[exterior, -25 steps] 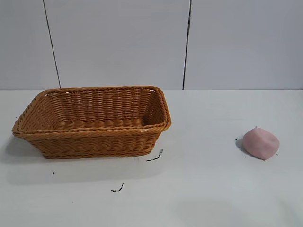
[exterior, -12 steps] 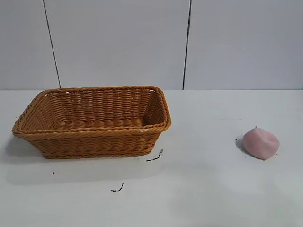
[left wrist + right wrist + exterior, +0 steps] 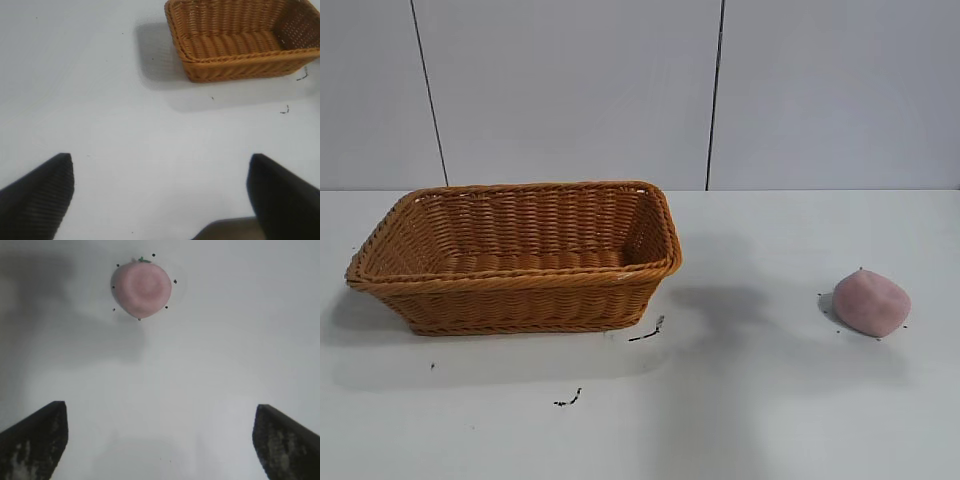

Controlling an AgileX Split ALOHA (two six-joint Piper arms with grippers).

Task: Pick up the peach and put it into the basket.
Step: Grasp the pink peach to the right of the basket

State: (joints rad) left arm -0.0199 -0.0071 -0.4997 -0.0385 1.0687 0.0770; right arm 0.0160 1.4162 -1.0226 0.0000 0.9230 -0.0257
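Exterior view: the large rectangular orange-brown woven wicker basket (image 3: 515, 255) sits on the white surface (image 3: 750, 400) at the left, upright, nothing visible inside it. The small pale pink, matte, rounded peach (image 3: 871, 303) lies on the surface at the right, well apart from the basket. A few small dark scraps (image 3: 647, 333) lie on the surface just in front of the basket. A soft shadow falls on the surface between basket and peach. Neither of my arms appears in this view.

Left wrist view: my left end effector (image 3: 160, 192) is released, its two dark fingers (image 3: 37, 195) spread wide above bare surface, nothing between them. The basket is farther off, beyond the fingertips.

Right wrist view: my right end effector (image 3: 160, 440) is released, fingers (image 3: 32, 440) wide apart and holding nothing. The peach lies on the surface ahead of it, clear of both fingers, ringed by tiny dark specks, with a bit of green at its edge.
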